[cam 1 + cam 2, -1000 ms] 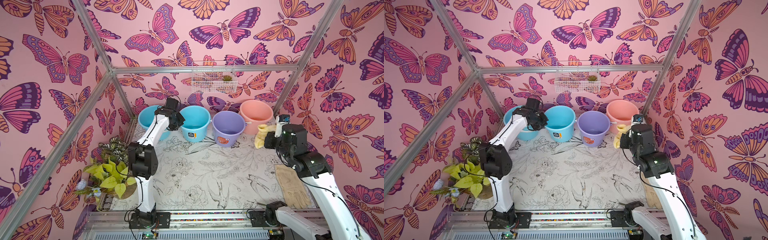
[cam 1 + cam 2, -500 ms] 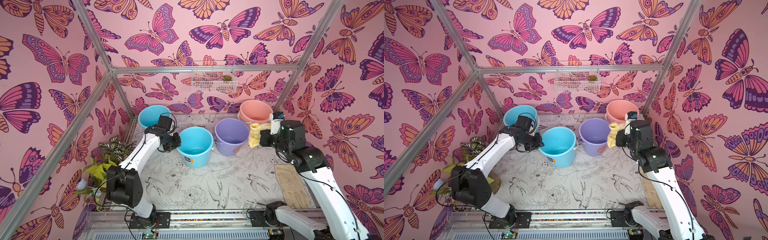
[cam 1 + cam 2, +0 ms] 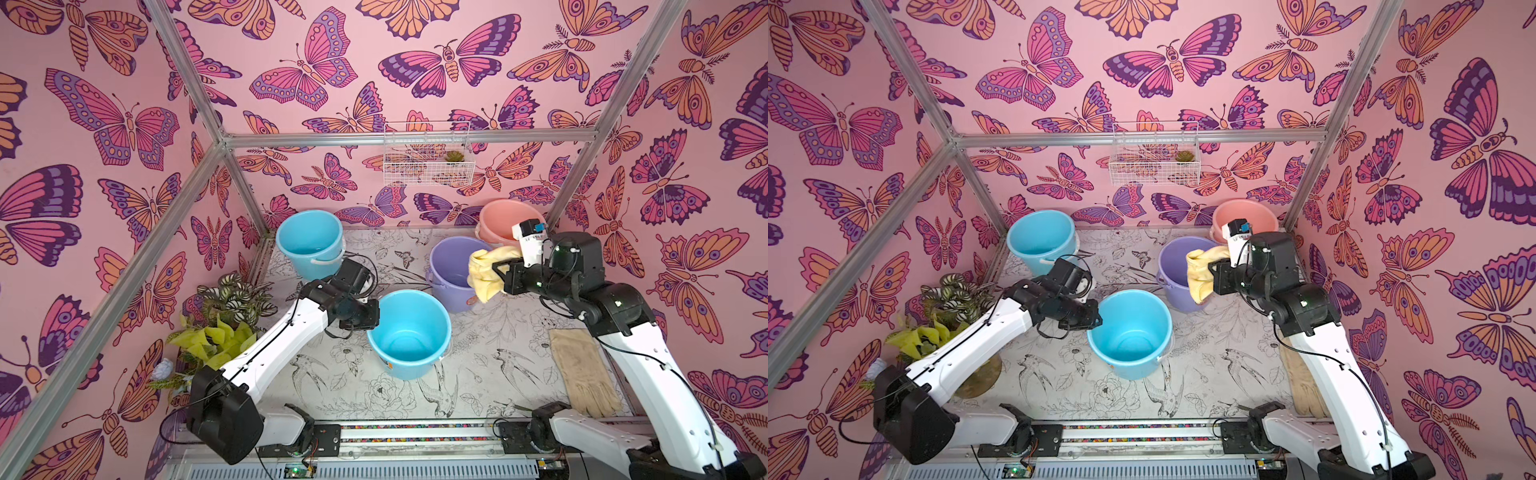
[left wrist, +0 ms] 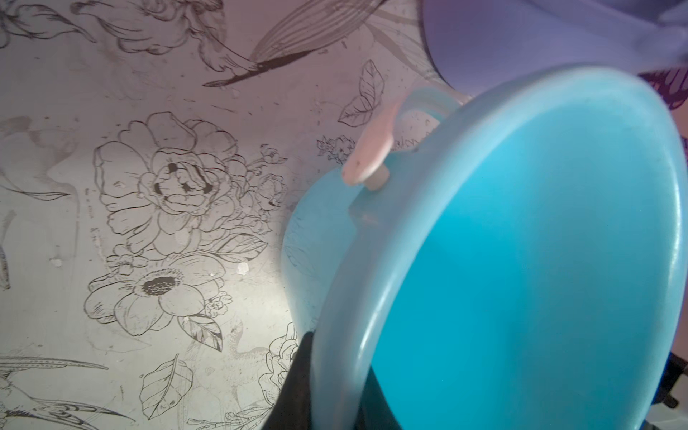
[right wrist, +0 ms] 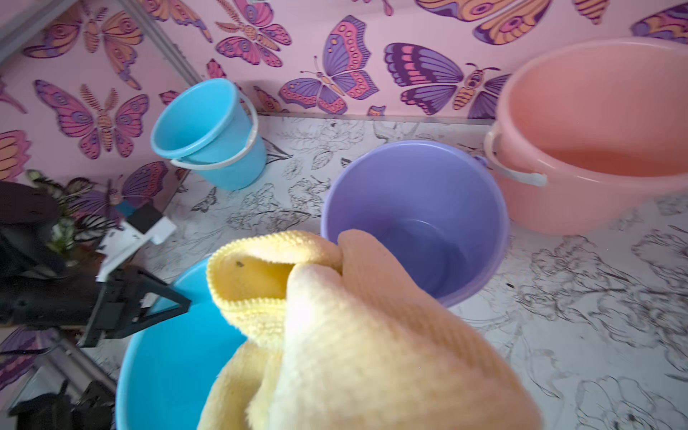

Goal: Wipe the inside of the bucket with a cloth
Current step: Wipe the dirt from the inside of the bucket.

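The purple bucket (image 3: 451,266) stands upright in the back right part of the desk (image 3: 478,374), mouth up, just in front of a pink bucket (image 3: 498,216) that fills the back right corner. The right claw (image 3: 502,272) is closed on the yellow cloth (image 3: 484,274), which is bunched around its tips. The cloth hangs in the air, higher than the purple bucket's rim. The left claw (image 3: 372,320) is clamped on the left rim of a blue bucket (image 3: 409,332) near the middle of the desk, with 1 finger (image 4: 294,383) outside the wall. I cannot tell whether that bucket rests on the desk or is lifted. A 2nd blue bucket (image 3: 309,241) sits in the back left corner. A tan glove (image 3: 582,370) lies flat along the right edge, and a potted plant (image 3: 220,328) stands at the left edge.
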Controlling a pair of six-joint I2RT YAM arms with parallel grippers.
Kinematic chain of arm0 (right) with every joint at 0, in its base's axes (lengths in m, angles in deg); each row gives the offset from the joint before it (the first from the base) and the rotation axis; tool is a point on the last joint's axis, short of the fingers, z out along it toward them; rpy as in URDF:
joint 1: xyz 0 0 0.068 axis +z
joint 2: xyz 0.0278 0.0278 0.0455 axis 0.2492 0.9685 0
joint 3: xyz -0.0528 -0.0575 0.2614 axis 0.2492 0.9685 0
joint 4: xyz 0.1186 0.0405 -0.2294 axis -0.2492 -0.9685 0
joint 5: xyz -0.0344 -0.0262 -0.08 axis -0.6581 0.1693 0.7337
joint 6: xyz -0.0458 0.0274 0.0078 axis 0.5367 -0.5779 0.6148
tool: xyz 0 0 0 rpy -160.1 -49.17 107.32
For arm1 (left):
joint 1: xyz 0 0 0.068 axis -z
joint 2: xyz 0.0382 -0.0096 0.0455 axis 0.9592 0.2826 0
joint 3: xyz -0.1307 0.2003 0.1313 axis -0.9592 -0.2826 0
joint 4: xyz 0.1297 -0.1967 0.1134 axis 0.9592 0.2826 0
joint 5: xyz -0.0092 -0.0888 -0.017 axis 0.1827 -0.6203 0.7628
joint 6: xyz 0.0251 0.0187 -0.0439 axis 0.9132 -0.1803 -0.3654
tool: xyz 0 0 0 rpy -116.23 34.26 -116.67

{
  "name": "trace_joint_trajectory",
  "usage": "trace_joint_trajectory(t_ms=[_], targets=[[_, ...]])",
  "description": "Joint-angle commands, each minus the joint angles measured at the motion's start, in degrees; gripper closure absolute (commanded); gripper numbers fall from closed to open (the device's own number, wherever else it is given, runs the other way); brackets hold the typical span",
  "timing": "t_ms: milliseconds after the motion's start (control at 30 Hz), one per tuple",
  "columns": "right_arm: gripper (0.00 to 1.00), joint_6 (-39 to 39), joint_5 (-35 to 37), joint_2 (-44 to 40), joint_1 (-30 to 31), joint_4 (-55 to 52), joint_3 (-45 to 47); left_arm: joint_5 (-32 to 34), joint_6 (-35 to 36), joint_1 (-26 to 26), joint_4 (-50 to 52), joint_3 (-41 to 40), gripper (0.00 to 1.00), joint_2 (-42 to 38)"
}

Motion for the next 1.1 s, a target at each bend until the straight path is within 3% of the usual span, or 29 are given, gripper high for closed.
trace_joint_trajectory(t_ms=[0, 200, 400, 533, 800, 1067], targets=[[1.0, 1.82, -5.04, 1.44, 4.4, -2.01, -3.89, 3.83, 0.89, 4.37, 0.64, 1.44, 1.0, 1.89], [1.0, 1.99, -5.86, 3.85, 13.24, -3.5, -5.02, 8.35, 1.59, 10.44, -0.64, 4.58, 1.0, 3.49], [1.0, 5.4, -4.78, 4.7, 19.1, -3.28, 0.7, 9.67, 1.7, 12.72, -2.73, 4.8, 1.0, 3.03], [1.0, 11.12, -0.37, 4.97, 23.82, -0.72, 6.48, 10.88, 2.08, 14.19, -4.44, 4.33, 1.0, 1.56], [1.0, 17.5, 3.05, 4.91, 27.1, 9.95, 18.27, 15.37, 3.92, 17.29, -8.64, 1.63, 1.0, -3.85], [1.0, 33.28, 5.74, 4.36, 35.08, 24.34, 29.0, 14.17, 3.88, 18.4, -12.23, -0.47, 1.0, -6.43]])
